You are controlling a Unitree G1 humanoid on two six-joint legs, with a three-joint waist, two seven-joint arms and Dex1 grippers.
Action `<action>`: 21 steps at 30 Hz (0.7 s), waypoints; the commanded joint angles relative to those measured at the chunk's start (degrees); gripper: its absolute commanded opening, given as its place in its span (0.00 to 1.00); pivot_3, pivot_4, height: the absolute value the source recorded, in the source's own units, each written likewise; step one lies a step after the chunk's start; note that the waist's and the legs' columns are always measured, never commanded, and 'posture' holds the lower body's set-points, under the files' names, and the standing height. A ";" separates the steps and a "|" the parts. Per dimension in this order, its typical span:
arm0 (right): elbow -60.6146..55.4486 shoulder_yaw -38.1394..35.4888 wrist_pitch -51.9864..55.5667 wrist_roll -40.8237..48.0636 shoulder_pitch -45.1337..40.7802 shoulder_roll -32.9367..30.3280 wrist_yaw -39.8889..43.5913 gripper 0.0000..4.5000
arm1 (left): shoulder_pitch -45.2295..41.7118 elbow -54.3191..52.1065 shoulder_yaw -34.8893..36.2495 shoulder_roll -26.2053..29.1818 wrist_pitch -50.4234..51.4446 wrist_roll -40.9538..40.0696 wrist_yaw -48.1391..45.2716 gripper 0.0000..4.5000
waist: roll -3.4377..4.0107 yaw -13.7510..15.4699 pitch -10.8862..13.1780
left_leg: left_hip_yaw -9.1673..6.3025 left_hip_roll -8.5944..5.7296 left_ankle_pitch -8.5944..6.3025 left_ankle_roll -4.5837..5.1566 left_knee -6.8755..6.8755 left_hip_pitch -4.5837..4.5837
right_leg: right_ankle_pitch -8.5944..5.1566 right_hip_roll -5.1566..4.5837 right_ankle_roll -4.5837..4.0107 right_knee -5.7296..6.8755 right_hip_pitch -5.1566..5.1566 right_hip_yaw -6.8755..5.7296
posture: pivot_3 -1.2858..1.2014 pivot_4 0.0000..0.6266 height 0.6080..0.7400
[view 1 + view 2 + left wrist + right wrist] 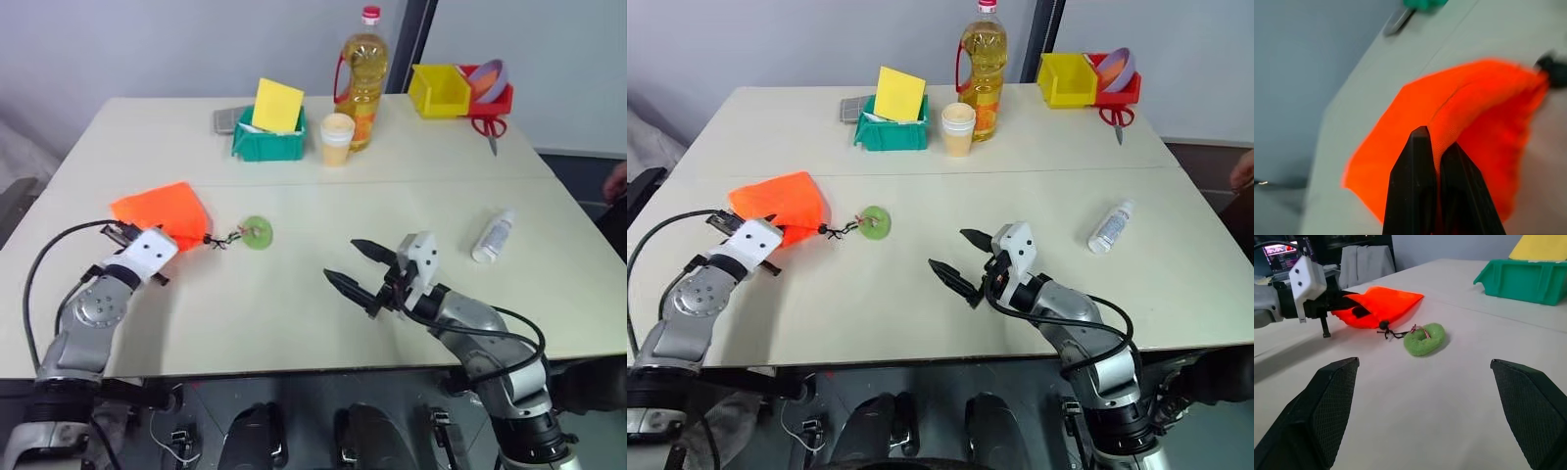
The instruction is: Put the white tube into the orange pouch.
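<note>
The left gripper [1432, 152] is pinched tight on a fold of the orange pouch [162, 211]. The right gripper [355, 266] is wide open and holds nothing. The white tube [493, 236] lies well apart from the pouch, past the right gripper, so the thin cloth could slip out and the pouch could flop shut.

No text, brand, number or sign can be read in any view. A label is borne by the white tube [493, 236] lying on the surface [294, 304], but its print is too small to be made out. A label is also carried by the yellow oil bottle [362, 78] at the back, and nothing on it can be deciphered either.
</note>
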 commanded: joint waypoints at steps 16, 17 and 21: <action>4.36 -13.31 -4.51 -2.96 0.62 -6.24 -2.19 1.00 | -5.90 -24.95 -13.29 -15.75 20.38 -12.51 -10.23 0.01 | -0.01 1.25 -0.01 | -0.07 -0.03 -0.06 0.11 0.38 0.02 | 0.06 0.04 0.13 0.08 0.23 0.01 | 0.52 0.24 1.00; 4.52 -13.75 -4.70 -3.15 0.91 -6.51 -2.17 1.00 | -6.48 -26.00 -13.91 -16.46 21.48 -12.96 -10.38 0.01 | -0.01 1.11 -0.01 | -0.08 -0.02 -0.06 0.11 0.37 0.04 | 0.07 0.05 0.13 0.09 0.23 0.02 | 0.52 0.24 1.00; 5.90 -15.38 -5.44 -4.42 1.62 -7.24 -3.10 1.00 | -7.87 -28.79 -15.08 -17.61 24.75 -14.04 -10.94 0.01 | -0.01 0.98 -0.01 | -0.13 0.03 -0.05 0.10 0.35 0.06 | 0.07 0.17 0.14 0.11 0.23 0.03 | 0.52 0.24 1.00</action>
